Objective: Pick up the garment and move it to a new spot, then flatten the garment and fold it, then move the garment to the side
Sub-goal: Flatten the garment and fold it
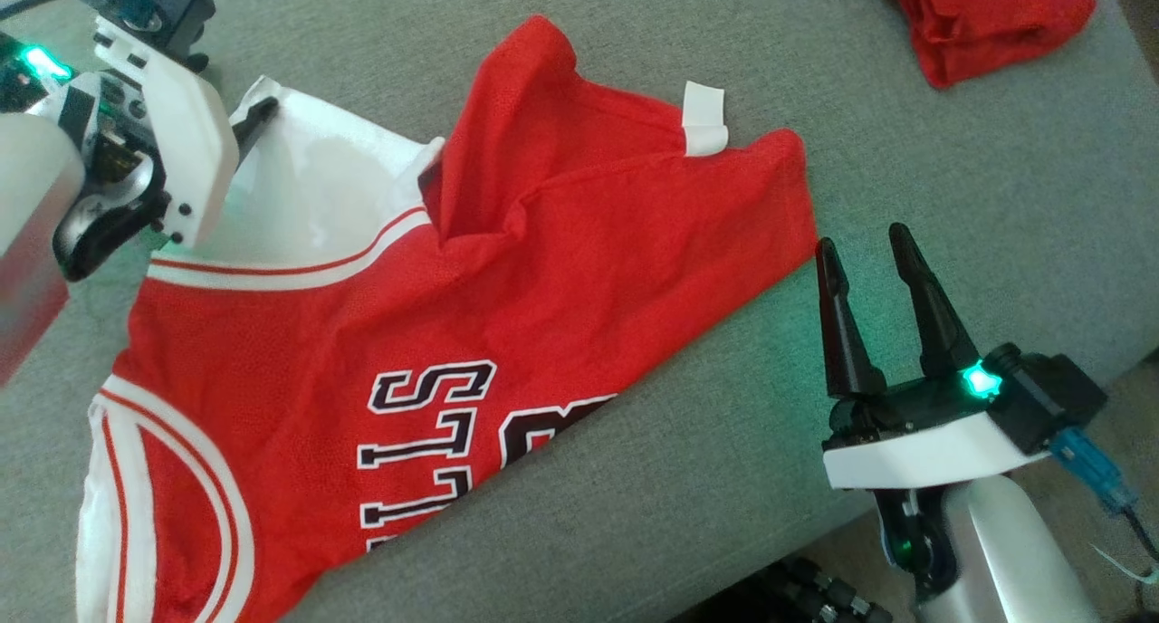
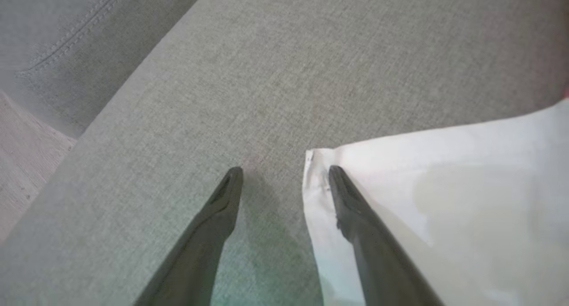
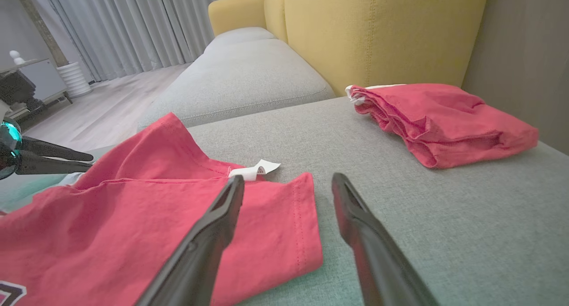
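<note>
The red mesh jersey with white trim and black lettering (image 1: 471,306) lies spread on the grey fabric sofa seat (image 1: 951,197). Its long axis runs diagonally from the head view's lower left to its upper right. The left claw (image 2: 284,170) gapes wide astride the jersey's white corner, one finger over cloth and one over cushion, gripping nothing. The right claw (image 1: 865,238) is also spread and empty, just beside the jersey's red edge.

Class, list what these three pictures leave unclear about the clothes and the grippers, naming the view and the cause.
- Head view: lettering on the jersey is cut by the jersey's folded edge; word unreadable.
- Head view: folded red garment is cropped by the top edge.
- Left wrist view: whether the left gripper touches the jersey's white panel cannot be told; its finger covers the contact.
</note>
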Robot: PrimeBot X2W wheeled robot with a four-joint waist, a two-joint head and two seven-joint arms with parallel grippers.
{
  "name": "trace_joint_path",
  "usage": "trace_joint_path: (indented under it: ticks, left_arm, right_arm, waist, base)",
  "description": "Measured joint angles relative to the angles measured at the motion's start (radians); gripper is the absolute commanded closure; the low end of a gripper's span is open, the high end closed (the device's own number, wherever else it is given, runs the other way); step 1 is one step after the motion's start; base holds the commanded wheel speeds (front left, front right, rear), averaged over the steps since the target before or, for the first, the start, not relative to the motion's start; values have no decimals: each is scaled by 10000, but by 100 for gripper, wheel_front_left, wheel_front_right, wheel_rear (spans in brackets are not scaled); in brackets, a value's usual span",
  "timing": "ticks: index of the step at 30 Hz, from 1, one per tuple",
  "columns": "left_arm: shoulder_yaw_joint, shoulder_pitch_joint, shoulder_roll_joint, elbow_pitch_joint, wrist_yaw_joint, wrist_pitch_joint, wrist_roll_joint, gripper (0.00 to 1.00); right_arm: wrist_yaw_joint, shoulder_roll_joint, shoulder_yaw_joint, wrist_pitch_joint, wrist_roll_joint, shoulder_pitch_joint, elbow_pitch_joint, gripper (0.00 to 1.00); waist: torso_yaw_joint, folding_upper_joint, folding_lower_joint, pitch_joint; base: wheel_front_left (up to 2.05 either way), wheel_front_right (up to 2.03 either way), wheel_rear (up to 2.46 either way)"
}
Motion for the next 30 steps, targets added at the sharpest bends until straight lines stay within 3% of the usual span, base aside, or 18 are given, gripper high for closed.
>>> trace_joint_path:
  ticks: [10, 11, 13, 17, 23, 30]
  left_arm:
    - [-245, -121, 35, -132, 0, -297, -190, 0]
    - [-267, -151, 46, -144, 0, -322, -192, 8]
    - [-291, -164, 96, -240, 0, -196, -284, 100]
    - [-531, -161, 150, -642, 0, -31, -531, 100]
    - [-865, -71, 284, -1020, 0, -1264, -111, 100]
    - [-882, -60, 222, -1367, 0, -2594, 374, 100]
  right_arm:
    - [0, 0, 12, 0, 2, -379, -13, 0]
    - [0, 0, 2, 0, 2, -374, -21, 0]
    - [0, 0, -6, 0, 2, -360, -21, 0]
    - [0, -2, -128, 0, -244, -337, 33, 0]
    - [0, -33, 90, 0, -978, -360, 399, 0]
    - [0, -1352, -182, 0, -219, -1264, 2533, 0]
  waist:
    - [5, 0, 0, 190]
    - [-21, 0, 0, 216]
    - [-74, 0, 0, 246]
    - [-32, 0, 0, 133]
    - [336, 0, 1, -211]
    - [963, 0, 1, -691]
  base:
    - [0, 0, 0]
    - [0, 0, 0]
    - [0, 0, 0]
    - [0, 0, 0]
    - [0, 0, 0]
    - [0, 0, 0]
